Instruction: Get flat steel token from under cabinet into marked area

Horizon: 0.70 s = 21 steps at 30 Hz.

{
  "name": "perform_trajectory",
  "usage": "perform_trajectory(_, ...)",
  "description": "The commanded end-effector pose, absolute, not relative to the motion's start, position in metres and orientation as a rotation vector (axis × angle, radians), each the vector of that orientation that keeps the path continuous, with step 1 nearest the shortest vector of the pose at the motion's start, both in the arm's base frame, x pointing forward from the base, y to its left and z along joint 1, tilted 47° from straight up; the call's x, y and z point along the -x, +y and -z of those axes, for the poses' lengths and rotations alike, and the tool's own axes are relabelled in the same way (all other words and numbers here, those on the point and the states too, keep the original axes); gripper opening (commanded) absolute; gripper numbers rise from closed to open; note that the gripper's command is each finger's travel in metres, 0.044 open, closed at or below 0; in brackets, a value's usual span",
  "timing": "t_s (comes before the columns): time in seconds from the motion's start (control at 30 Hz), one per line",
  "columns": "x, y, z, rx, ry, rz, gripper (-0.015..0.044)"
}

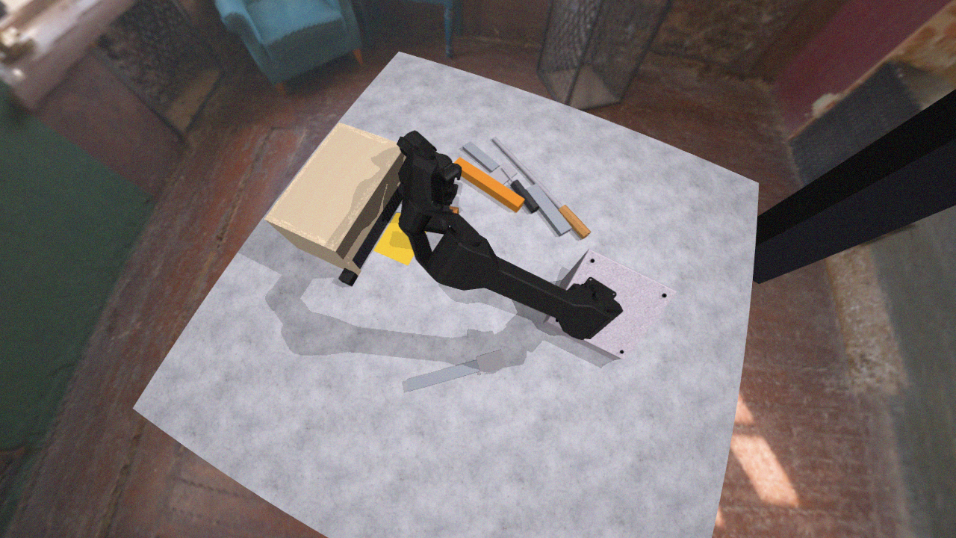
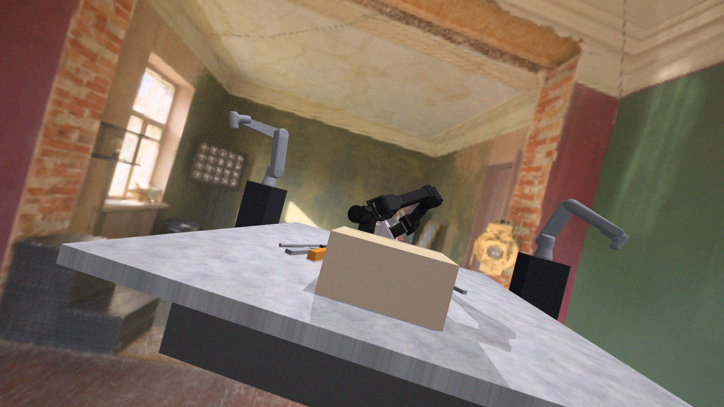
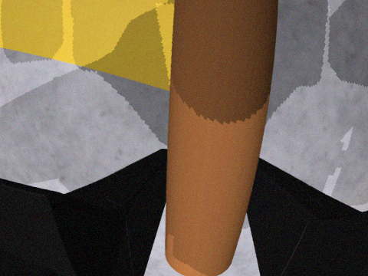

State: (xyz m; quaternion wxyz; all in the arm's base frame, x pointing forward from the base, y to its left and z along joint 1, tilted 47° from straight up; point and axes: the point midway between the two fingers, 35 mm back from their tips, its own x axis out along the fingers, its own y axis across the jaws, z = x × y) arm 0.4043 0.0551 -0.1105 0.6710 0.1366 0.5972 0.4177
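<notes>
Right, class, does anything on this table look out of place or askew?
Slightly: beside the cabinet, an orange bar and grey strips lie jumbled in a heap, while one grey strip lies alone near the base plate. The tool grips a brown rod.

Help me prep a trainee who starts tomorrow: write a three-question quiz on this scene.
1. True or false: the end effector is open and holds nothing.
2. Multiple choice: what colour is the marked area in front of the cabinet? A) red B) yellow C) blue
3. Fill in: the arm's base stands on a pale, square ____ with dark dots at its corners.

Key:
1. False. It is shut on a round orange-brown handle.
2. B.
3. Plate.
</notes>
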Motion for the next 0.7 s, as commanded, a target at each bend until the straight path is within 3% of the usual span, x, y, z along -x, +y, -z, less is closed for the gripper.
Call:
perform_trajectory(0.0, -0.401, 0.061, 0.105, -0.304, 1.346, -0.947, 0.0)
perform_trajectory(0.67, -0.394, 0.072, 0.094, -0.306, 1.347, -0.948, 0.0)
